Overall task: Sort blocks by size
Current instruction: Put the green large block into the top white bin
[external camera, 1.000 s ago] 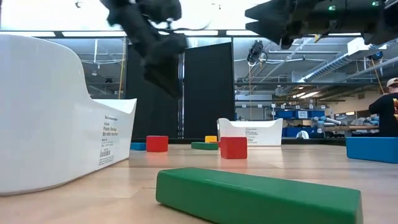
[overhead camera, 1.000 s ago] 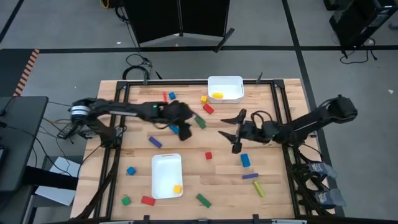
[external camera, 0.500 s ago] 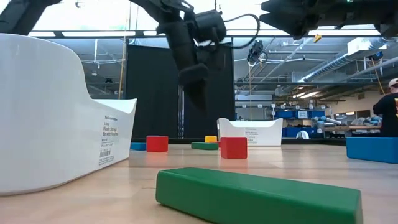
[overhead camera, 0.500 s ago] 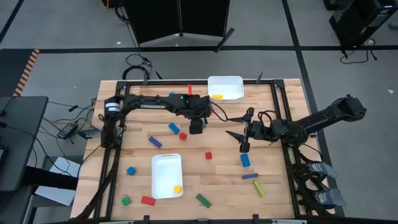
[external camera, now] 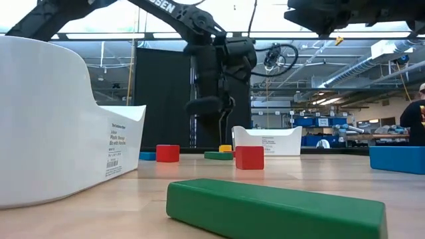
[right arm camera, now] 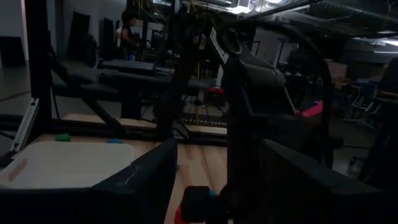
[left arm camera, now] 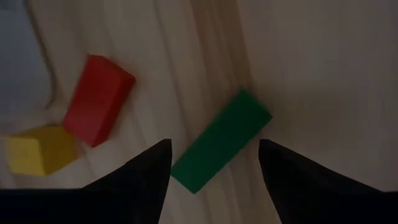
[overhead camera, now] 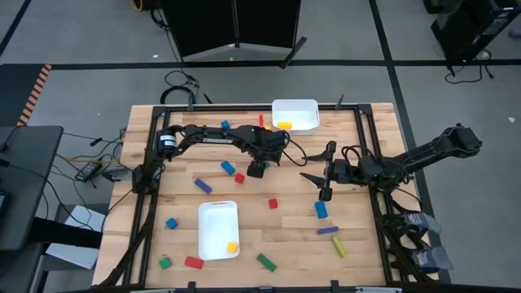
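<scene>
Left wrist view: your left gripper (left arm camera: 211, 168) is spread wide, holding nothing, poised over the green bar (left arm camera: 221, 141) lying flat on the surface. The bar's long axis runs diagonally across the gap between the fingers, so I'd judge you need some wrist rotation before closing, or you'll pinch it corner to corner. A red bar (left arm camera: 97, 99) and a yellow cube (left arm camera: 41, 149) sit just off to one side, apart from the green one. In the high view the left gripper (overhead camera: 257, 168) hangs near the far white tray (overhead camera: 295, 106); it's clearly the nearer arm. The right gripper (overhead camera: 325, 193) waits open and empty over mid-surface, beside a blue bar (overhead camera: 321, 209).
</scene>
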{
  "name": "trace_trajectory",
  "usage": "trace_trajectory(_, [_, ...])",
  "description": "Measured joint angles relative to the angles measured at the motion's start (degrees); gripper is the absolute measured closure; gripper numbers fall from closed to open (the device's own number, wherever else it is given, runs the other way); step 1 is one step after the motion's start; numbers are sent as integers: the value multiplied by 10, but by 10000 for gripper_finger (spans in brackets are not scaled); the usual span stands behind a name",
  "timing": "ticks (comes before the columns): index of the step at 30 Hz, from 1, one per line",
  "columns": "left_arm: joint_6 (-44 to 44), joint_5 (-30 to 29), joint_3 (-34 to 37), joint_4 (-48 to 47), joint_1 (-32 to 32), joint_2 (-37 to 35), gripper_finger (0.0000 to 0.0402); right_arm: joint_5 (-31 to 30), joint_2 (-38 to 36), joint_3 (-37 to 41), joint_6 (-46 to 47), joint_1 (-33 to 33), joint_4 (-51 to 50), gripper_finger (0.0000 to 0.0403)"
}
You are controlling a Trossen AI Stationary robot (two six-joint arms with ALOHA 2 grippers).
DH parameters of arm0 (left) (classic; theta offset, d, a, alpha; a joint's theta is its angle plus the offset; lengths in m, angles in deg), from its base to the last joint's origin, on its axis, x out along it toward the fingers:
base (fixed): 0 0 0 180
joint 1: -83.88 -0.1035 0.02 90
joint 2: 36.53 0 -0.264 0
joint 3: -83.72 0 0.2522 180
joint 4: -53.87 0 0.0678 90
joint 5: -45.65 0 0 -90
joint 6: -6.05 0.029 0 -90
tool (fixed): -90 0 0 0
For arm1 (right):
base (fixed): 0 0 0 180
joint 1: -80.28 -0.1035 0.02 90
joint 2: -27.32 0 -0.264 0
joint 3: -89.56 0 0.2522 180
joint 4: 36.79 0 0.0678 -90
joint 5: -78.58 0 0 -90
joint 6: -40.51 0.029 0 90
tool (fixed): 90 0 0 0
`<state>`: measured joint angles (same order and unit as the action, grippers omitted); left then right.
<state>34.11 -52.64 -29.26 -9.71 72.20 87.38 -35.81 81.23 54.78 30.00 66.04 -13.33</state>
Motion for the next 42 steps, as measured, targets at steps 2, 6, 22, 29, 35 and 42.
trace_trajectory(2, [2, 0, -10, -12, 0, 12, 151, 0, 0, 0, 0, 0, -2, 164])
trace_trajectory(6, [2, 0, -19, -30, -2, 33, 151, 0, 0, 0, 0, 0, -1, 164])
trace_trajectory(22, [-46, 45, -26, -40, -14, 61, 275, 0, 0, 0, 0, 0, -1, 170])
trace_trajectory(29, [-109, 96, -54, -7, -28, 65, 298, 0, 0, 0, 0, -1, 0, 176])
trace_trajectory(35, [-147, 135, -139, 8, -50, 63, 298, 0, -7, -1, -13, -17, 1, 179])
trace_trajectory(42, [-243, 135, -200, 132, -95, 62, 298, 0, -26, -1, -36, -39, 0, 179])
